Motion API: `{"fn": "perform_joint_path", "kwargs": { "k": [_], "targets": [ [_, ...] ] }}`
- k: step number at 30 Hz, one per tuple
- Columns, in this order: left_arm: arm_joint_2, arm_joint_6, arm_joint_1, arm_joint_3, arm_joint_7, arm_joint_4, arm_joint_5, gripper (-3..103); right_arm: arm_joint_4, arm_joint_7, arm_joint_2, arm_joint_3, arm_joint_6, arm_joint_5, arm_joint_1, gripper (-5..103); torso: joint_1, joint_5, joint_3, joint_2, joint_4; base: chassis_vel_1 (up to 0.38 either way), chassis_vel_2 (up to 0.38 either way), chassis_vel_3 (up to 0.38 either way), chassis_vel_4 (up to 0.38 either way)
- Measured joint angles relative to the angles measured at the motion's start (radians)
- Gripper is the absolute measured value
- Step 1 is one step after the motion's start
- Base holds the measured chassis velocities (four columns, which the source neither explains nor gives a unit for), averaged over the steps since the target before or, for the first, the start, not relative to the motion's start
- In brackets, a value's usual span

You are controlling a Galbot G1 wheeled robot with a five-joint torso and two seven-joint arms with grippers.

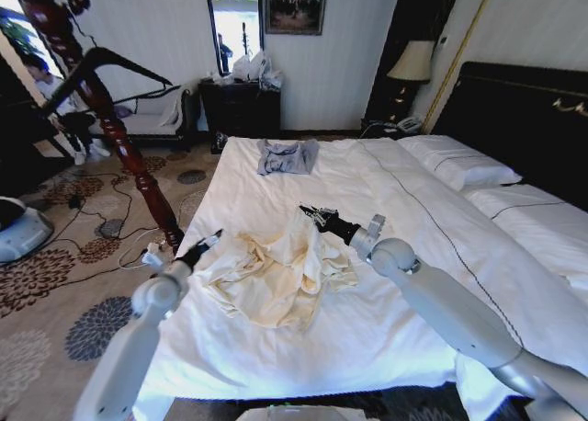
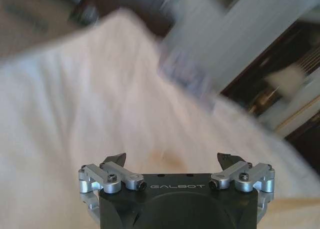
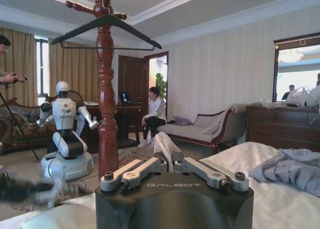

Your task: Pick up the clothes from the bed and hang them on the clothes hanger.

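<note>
The clothes (image 1: 276, 276), a cream long-sleeved garment, lie crumpled on the white duvet of the bed (image 1: 395, 334). My right gripper (image 1: 310, 215) is shut on a raised fold at the garment's far edge. That fold of the clothes (image 3: 165, 143) sticks up between the shut fingers in the right wrist view. At the garment's left edge, by the side of the bed, my left gripper (image 1: 209, 242) is open; its fingers (image 2: 116, 159) stand wide apart over the white bedding. The black clothes hanger (image 1: 106, 61) hangs on a wooden coat stand, and this clothes hanger (image 3: 106, 25) also appears in the right wrist view.
The wooden coat stand (image 1: 138, 168) rises beside the bed's left edge. A small grey-blue garment (image 1: 287, 156) lies near the far side of the bed. Another robot (image 3: 65, 131) stands on the patterned carpet, with cables nearby. A dark dresser (image 1: 241, 107) stands against the far wall.
</note>
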Motion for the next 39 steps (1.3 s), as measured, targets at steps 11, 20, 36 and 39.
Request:
{"fn": "perform_joint_path", "kwargs": {
  "k": [11,20,36,39],
  "targets": [
    [-0.08,0.128,-0.024,0.059,-0.097,0.025,-0.049,100,-0.021,-0.009,0.013,-0.006,0.015,-0.021,-0.006,1,0.0,0.0,0.0,0.0,0.0003,0.0,0.0,0.0,0.0],
    [-0.125,0.106,-0.015,0.038,-0.081,0.027,-0.09,62,-0.04,-0.024,0.02,0.002,0.038,-0.039,-0.015,1,0.0,0.0,0.0,0.0,0.0003,0.0,0.0,0.0,0.0],
    [-0.027,-0.05,-0.065,0.027,0.139,0.058,-0.14,8,-0.025,-0.027,0.002,0.039,0.057,-0.051,-0.047,1,0.0,-0.0005,0.0,0.0,0.0004,0.0,0.0,0.0,0.0],
    [0.047,-0.069,-0.129,0.035,0.167,0.076,-0.159,0,-0.018,-0.023,-0.006,0.054,0.059,-0.05,-0.053,1,0.0,-0.0005,0.0,0.0,0.0005,0.0,0.0,0.0,0.0]
  ]
}}
